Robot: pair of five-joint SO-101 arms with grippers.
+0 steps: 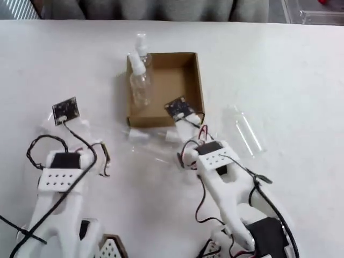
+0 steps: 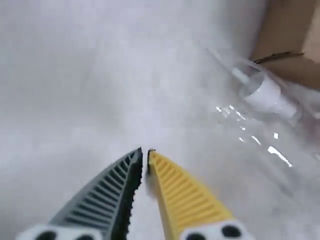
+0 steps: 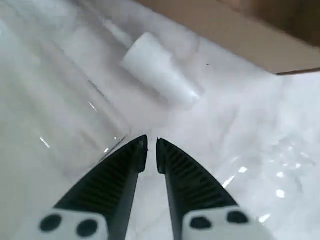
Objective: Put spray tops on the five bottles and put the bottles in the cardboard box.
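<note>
The cardboard box sits open at the table's middle. Two clear bottles with spray tops lie at its left side, one sticking out past the far wall. Just in front of the box lies another clear bottle with a white spray top beside it. A bare bottle lies to the right. My left gripper is shut over bare table, with a bottle and spray top off to one side. My right gripper is shut, empty, close to the white spray top and a clear bottle.
The box's front wall stands just beyond the right gripper, and a box corner shows past the left gripper. Cables trail from both arms near the front edge. The white table is open to the far right and left.
</note>
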